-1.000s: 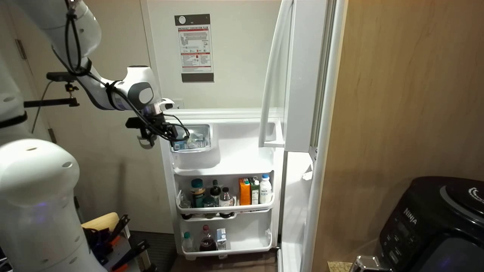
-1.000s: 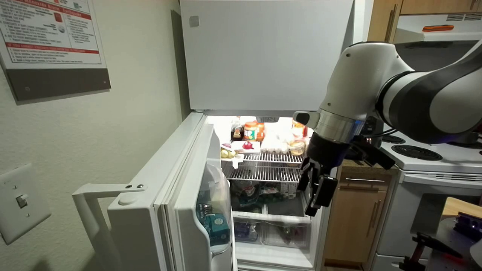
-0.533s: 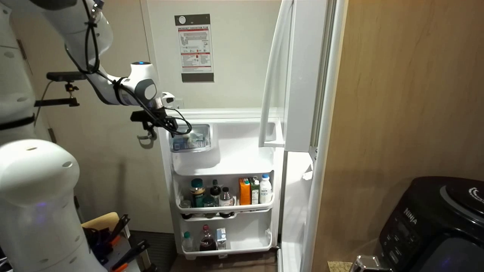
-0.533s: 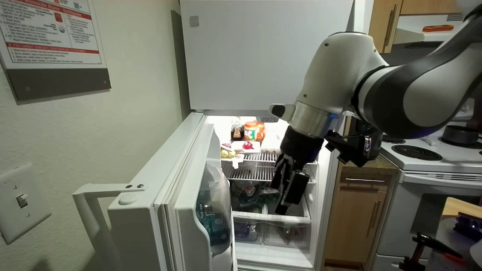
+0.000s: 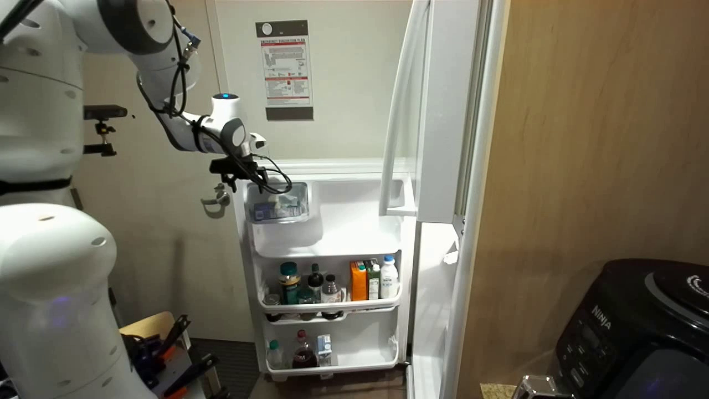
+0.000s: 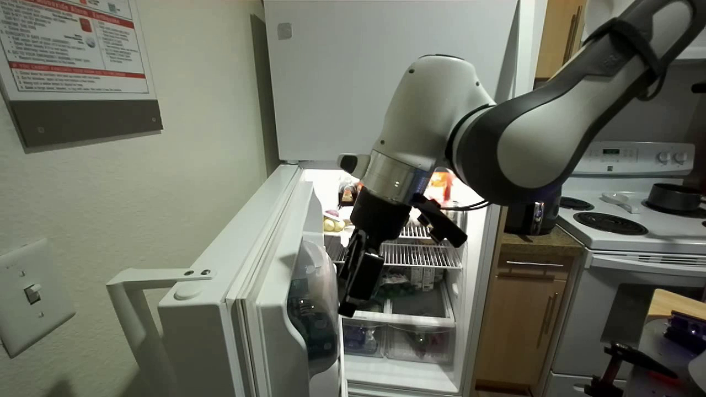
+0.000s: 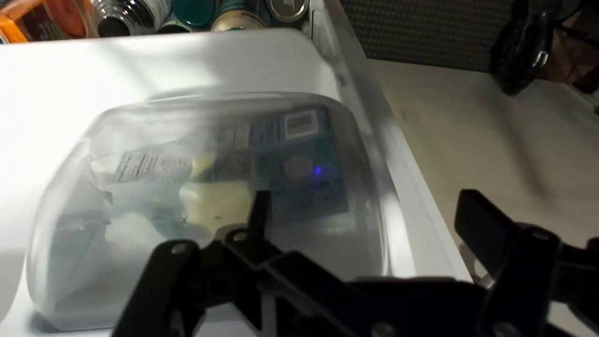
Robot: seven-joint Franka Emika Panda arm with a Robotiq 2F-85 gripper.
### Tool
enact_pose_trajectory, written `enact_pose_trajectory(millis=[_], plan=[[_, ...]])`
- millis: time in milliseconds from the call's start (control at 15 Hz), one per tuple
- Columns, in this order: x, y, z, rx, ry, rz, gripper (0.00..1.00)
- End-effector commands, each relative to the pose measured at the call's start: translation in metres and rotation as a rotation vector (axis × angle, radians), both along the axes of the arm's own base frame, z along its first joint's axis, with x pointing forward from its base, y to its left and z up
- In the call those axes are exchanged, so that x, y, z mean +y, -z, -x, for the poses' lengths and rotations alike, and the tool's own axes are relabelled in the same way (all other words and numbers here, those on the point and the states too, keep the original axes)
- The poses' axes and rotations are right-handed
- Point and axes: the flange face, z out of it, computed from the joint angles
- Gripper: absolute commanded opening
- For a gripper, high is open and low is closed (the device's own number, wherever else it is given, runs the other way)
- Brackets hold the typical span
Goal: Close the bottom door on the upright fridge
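Find the bottom door point(image 5: 357, 219) swung wide out from the upright fridge point(image 6: 400, 370). Expect a stiff, slick shell, likely heavy with its bottles point(image 5: 331, 296); move slowly to keep them from tipping. Take hold at the free edge point(image 5: 252, 277), farthest from the upright fridge. Note the gripper point(image 7: 366, 201) in front of the upright fridge, with jaws well apart and nothing clamped. Cannot confirm contact with the bottom door.
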Motion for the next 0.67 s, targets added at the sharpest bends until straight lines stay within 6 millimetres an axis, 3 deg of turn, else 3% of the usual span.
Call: enact_pose_trajectory(millis=[0,333,600], plan=[[0.005,0.002,-0.006,0.002,-0.003,-0.005,1.0],[0.011,0.005,-0.013,0.006,-0.008,-0.013,1.0],[0.013,-0.006,-0.001,0.003,-0.039,-0.013,1.0]])
